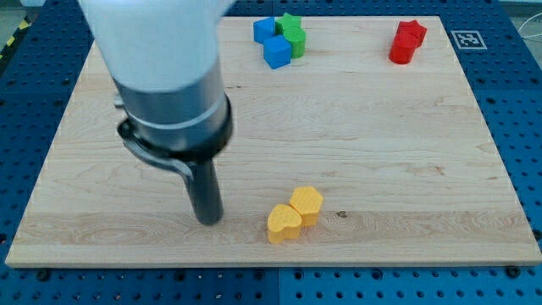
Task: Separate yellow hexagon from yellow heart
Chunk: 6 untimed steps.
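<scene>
My tip [207, 220] sits on the worktop [381, 152] in the lower middle of the view, left of the two yellow blocks and clear of them — a visible strip of bare wood between. No gripper on this arm; it ends in a plain dark rod holding nothing, with the wide grey and white body of the arm above it covering the upper left of the view.

Nearest to the tip is the yellow heart [284, 223], at the view's bottom centre. The yellow hexagon [306, 204] is just up and to the right of it; the two are touching, side by side on a diagonal.

Well apart, at the view's top: two blue blocks [271, 41] with two green blocks [293, 34] pressed against their right side — shapes hard to make out. Two red blocks stand together near the top right corner.
</scene>
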Each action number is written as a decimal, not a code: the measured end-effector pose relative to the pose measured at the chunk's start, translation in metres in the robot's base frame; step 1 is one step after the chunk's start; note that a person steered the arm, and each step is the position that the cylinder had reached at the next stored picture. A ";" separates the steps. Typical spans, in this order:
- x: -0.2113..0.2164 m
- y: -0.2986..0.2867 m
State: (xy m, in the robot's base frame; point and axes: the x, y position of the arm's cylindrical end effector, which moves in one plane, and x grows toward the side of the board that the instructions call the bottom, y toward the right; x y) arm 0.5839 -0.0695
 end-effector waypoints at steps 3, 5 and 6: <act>0.013 0.092; -0.050 0.126; -0.073 0.148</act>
